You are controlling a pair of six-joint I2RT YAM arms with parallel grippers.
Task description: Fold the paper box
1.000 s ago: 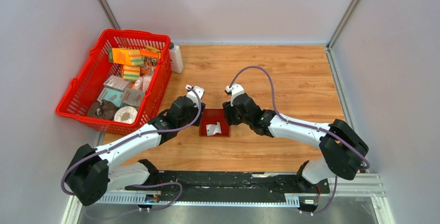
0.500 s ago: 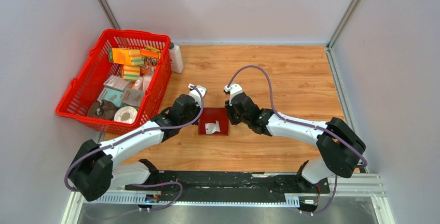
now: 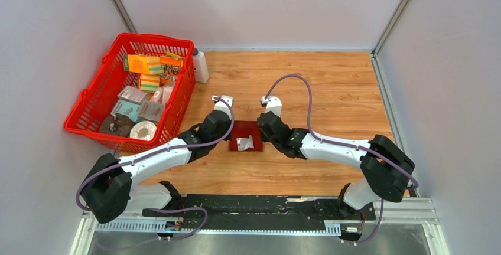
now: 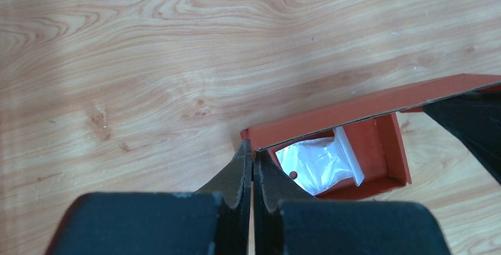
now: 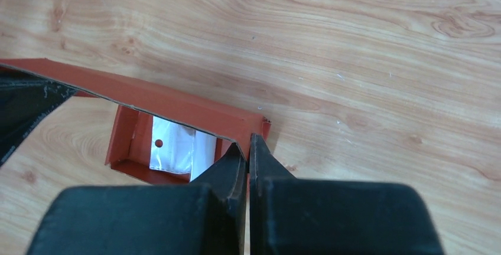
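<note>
The paper box [image 3: 244,129] stands open-topped at the centre of the tabletop [image 3: 337,84], with a white packet [image 3: 244,144] inside. The left pincer [image 4: 250,153] is fully closed, pinching the left corner of its raised lid. The right pincer [image 5: 247,149] is fully closed, pinching the lid's right corner. A red basket [image 3: 90,87] stands well apart at far left.
</note>
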